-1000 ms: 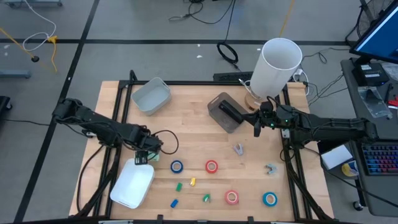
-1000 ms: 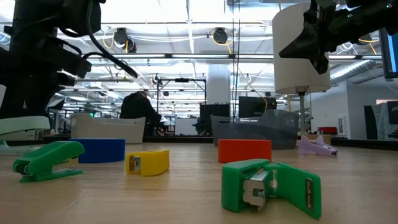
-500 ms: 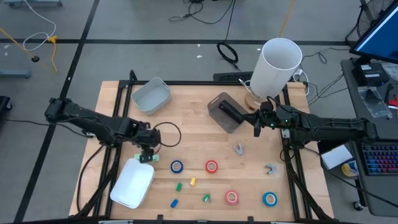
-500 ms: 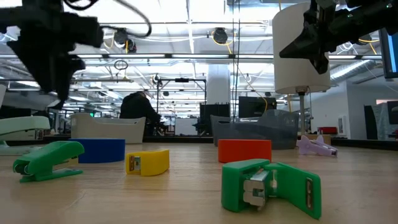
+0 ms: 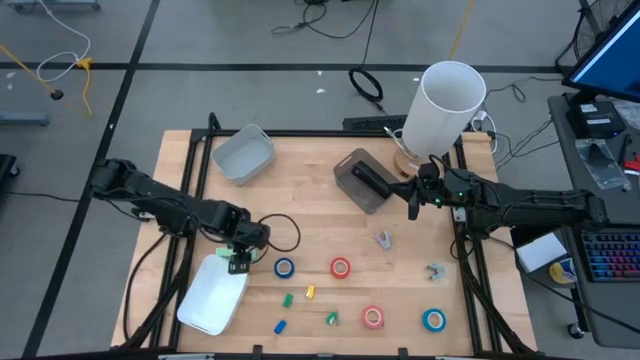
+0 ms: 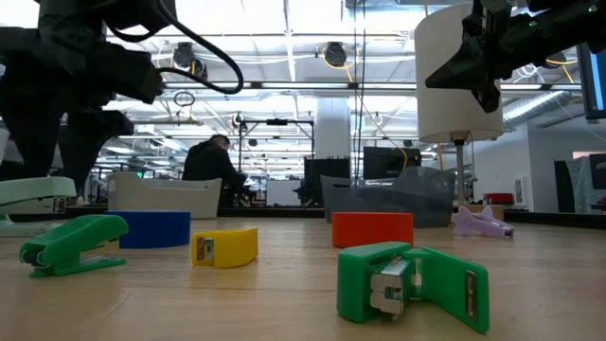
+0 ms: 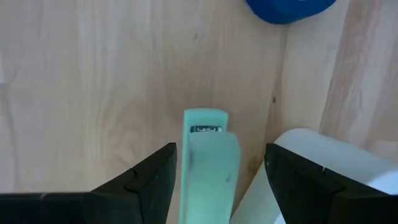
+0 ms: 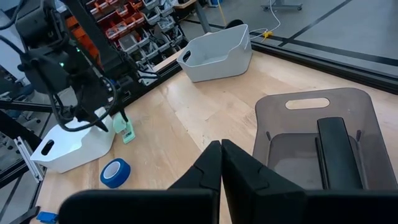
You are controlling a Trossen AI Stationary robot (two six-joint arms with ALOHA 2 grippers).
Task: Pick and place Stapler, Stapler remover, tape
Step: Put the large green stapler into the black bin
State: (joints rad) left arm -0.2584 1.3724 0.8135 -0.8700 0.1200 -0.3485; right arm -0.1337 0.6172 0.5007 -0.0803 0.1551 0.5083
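A mint-green stapler (image 7: 208, 168) lies flat on the table against the white bin (image 5: 212, 295). My left gripper (image 5: 239, 262) is open above it and points down. Its fingers stand on either side of the stapler (image 8: 123, 130) with a gap to each. My right gripper (image 5: 412, 208) is shut (image 8: 221, 163) and hovers beside the dark grey bin (image 5: 362, 182), which holds a black stapler (image 8: 339, 149). Tape rolls lie flat on the table: blue (image 5: 284, 267), red (image 5: 340, 267), pink (image 5: 372, 317), blue (image 5: 433, 320). Two grey staple removers (image 5: 384, 239) (image 5: 435, 271) lie right of centre.
A pale grey bin (image 5: 243, 155) sits at the far left and a tall white cylinder (image 5: 447, 105) at the far right. Small green (image 6: 71, 242), yellow (image 6: 224, 246) and green (image 6: 412, 284) pieces lie near the near edge. A person shows in the room beyond.
My left gripper rose and then came down again. It now stands slightly farther toward the table's near edge and right, over the mint-green stapler. The stapler has stayed where it was.
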